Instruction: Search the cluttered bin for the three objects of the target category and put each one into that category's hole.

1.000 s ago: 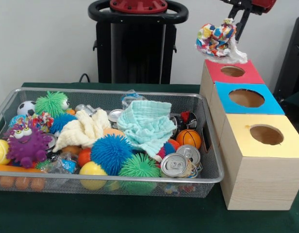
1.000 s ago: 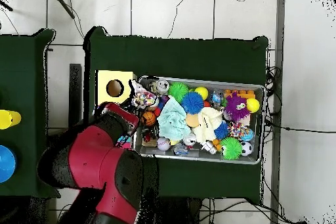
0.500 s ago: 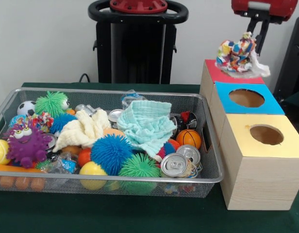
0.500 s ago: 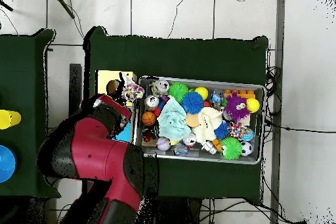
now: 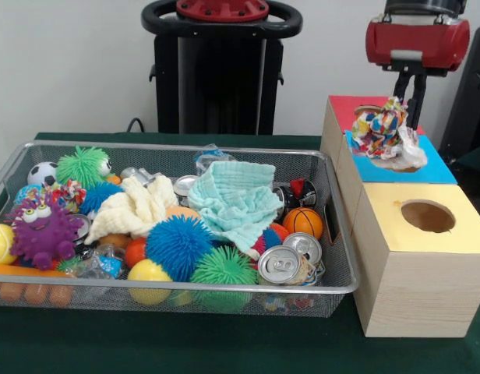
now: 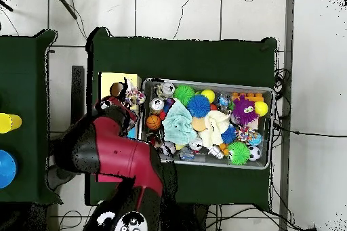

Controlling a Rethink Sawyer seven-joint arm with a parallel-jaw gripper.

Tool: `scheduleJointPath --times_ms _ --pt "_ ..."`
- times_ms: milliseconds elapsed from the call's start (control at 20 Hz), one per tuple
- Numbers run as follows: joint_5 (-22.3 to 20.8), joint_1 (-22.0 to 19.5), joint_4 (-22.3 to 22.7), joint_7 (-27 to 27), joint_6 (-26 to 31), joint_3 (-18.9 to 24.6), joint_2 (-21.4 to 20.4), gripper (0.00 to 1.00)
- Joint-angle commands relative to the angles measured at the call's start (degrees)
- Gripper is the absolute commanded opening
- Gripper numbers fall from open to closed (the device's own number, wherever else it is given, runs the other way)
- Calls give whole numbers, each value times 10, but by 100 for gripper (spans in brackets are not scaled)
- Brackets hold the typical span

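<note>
My gripper (image 5: 408, 117) is shut on a crumpled multicoloured wrapper (image 5: 382, 131), which hangs above the bin-side edge of the yellow-topped box. The blue-topped and red-topped boxes stand behind that box (image 5: 458, 234), whose hole is open to view. In the overhead view the wrapper (image 6: 134, 97) shows at the tip of the red arm (image 6: 112, 154), beside the bin's end. The wire bin (image 5: 185, 289) holds the clutter.
Inside the bin lie a mint cloth (image 5: 236, 199), a cream cloth (image 5: 135, 206), spiky balls (image 5: 178, 245), drink cans (image 5: 279, 265), a small basketball (image 5: 302, 222) and a purple monster toy (image 5: 41, 230). A black stand (image 5: 220, 70) rises behind the bin.
The gripper carried the wrapper from above the bin's edge towards the boxes and down, so it now hangs over the yellow box's bin-side edge. The bin's contents have not moved.
</note>
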Motion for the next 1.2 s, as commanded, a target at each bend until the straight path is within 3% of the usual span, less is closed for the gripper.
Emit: scheduleJointPath --times_ms 50,400,750,1200 --pt "42 -63 95 132 -47 160 -21 0" --pt "54 -65 89 149 -75 175 -8 0" --pt "101 -40 73 172 -99 157 7 0" --pt "123 -42 70 159 -142 158 19 0"
